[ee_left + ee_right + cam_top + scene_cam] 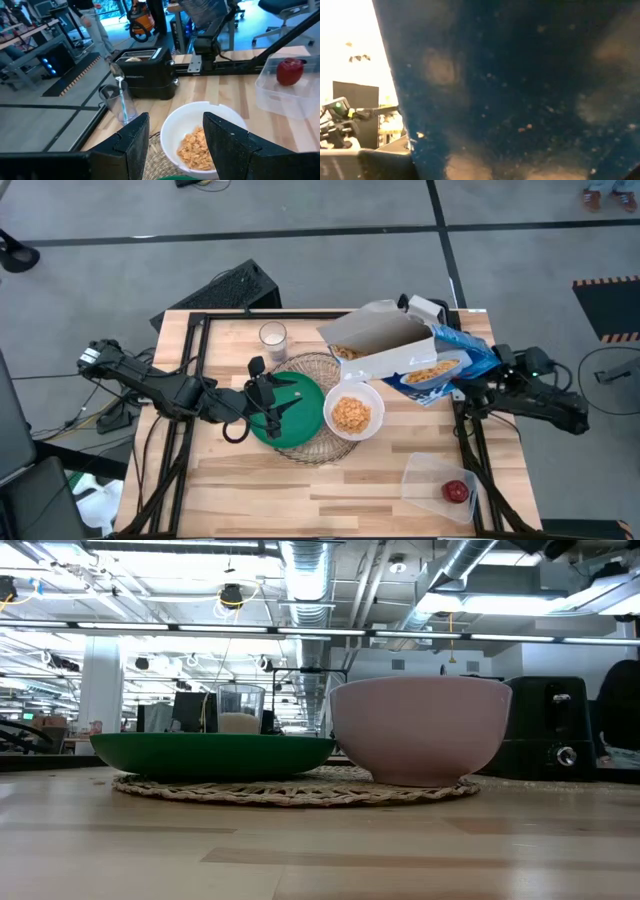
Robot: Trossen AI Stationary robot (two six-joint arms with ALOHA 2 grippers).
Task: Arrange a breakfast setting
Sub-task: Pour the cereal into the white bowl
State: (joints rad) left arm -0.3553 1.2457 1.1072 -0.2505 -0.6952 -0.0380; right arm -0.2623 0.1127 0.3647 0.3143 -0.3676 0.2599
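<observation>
A green plate (pixel 290 412) and a white bowl (pixel 352 413) of orange cereal (pixel 195 147) sit on a round wire mat (pixel 322 448). My left gripper (pixel 272 398) hangs open and empty over the plate, and its fingers frame the bowl in the left wrist view (pixel 175 150). My right gripper (pixel 463 387) holds a blue cereal box (pixel 440 362) with open pale flaps (pixel 380 335) above the table, behind the bowl. A glass with white contents (pixel 272 335) stands behind the plate. A red apple (pixel 456 491) lies in a clear tub (pixel 425 480). My right gripper is shut on the blue cereal box at its closed end (pixel 468 370), coming level from the table's right. The box hides the fingers, and its blue face (pixel 520 90) fills the right wrist view. The box is lifted clear and lies tilted, its open mouth (pixel 347 352) toward the table's left.
A black toaster (pixel 145 70) stands at the far edge, mostly under the box in the high view, with a clear glass (pixel 122 102) beside it. A black metal frame (pixel 190 380) borders the table. Bare wood lies at the near left (pixel 240 490).
</observation>
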